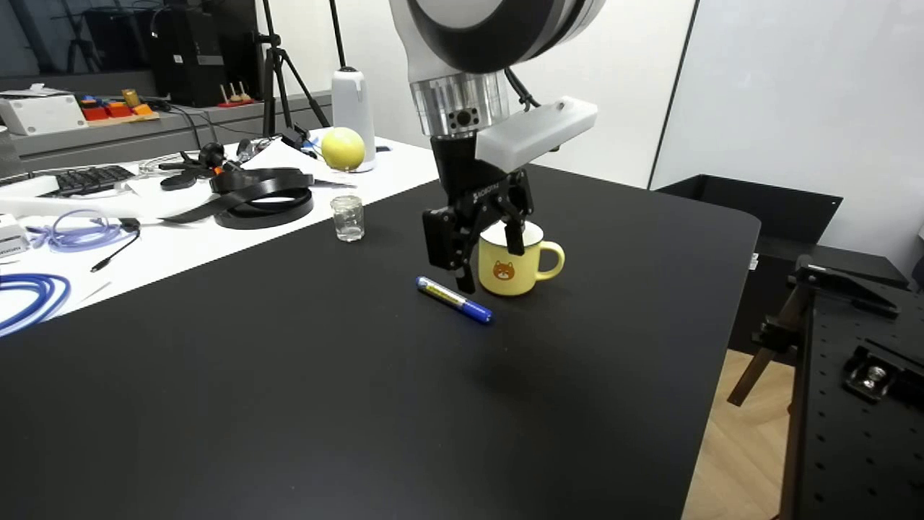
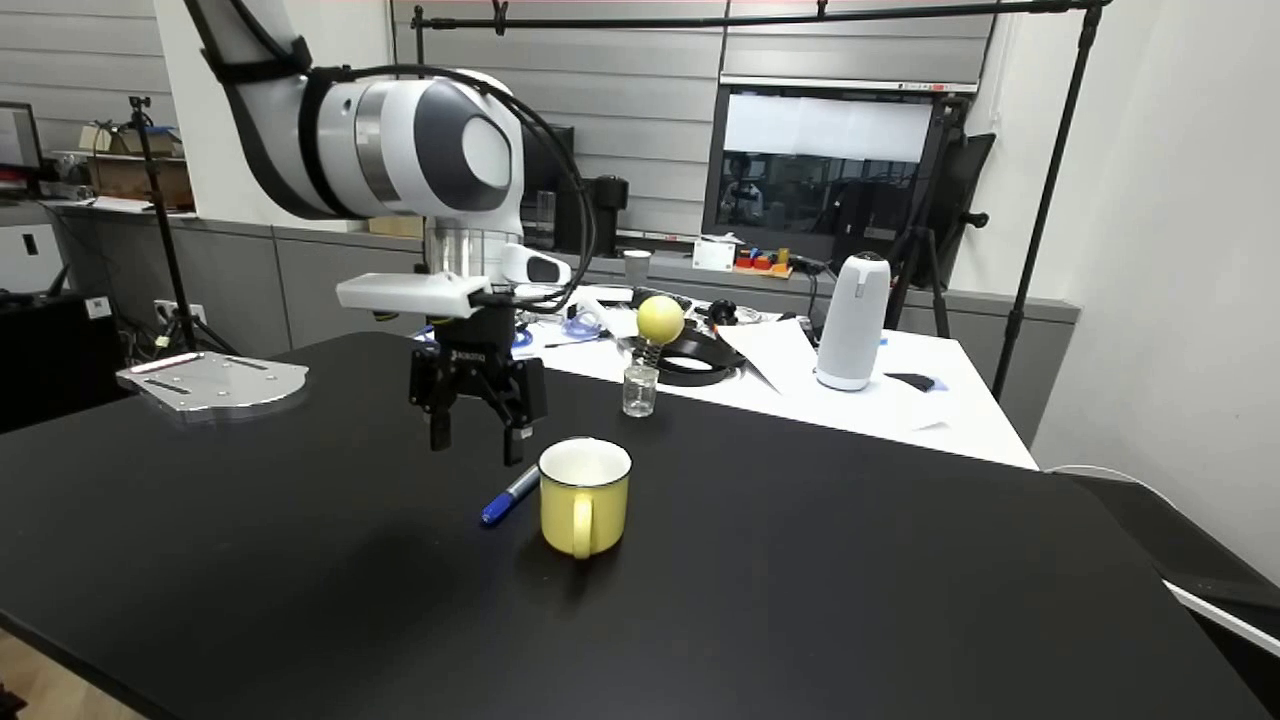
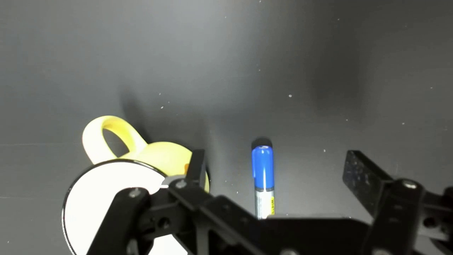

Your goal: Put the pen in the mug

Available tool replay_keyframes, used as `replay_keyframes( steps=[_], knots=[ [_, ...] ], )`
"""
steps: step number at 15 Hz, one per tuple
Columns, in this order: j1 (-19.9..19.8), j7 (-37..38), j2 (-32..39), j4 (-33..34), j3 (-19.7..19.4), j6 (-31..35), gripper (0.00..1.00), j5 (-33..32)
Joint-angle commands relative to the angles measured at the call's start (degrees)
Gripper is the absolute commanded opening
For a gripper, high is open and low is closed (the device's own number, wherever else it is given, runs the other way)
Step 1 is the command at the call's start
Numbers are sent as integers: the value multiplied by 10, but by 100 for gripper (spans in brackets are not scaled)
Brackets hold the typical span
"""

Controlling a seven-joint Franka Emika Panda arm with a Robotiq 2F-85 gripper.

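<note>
The pen [image 1: 455,299], with a white barrel and blue cap, lies flat on the black table beside the yellow mug [image 1: 505,278]. Both also show in an exterior view, the pen [image 2: 511,496] partly behind the mug [image 2: 584,510]. The mug stands upright. My gripper [image 1: 490,263] is open and empty above the table, its fingers pointing down; it also shows in an exterior view [image 2: 477,442]. In the wrist view the pen [image 3: 263,177] lies between the spread fingers [image 3: 276,170], its lower end hidden by the gripper body. The left finger overlaps the mug [image 3: 166,156] in that view.
A small glass jar [image 1: 348,218] stands near the black table's edge. A yellow ball [image 1: 343,149], black straps [image 1: 267,198] and a white cylinder device [image 2: 853,320] are on the white table behind. A metal plate [image 2: 215,385] lies at the black table's far left.
</note>
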Motion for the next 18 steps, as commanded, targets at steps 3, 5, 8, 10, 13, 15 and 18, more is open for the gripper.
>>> replay_keyframes(
  steps=[3,5,8,10,13,15,18],
  knots=[
    [5,-3,31,26,-9,-1,100,5],
    [5,-3,43,36,-11,-1,100,5],
    [7,-7,54,39,-12,6,100,-1],
    [6,-13,65,45,-11,7,100,1],
    [10,-13,81,54,-12,12,100,0],
    [15,-10,93,58,-14,22,100,-2],
    [28,3,107,68,-26,42,100,-14]
  ],
)
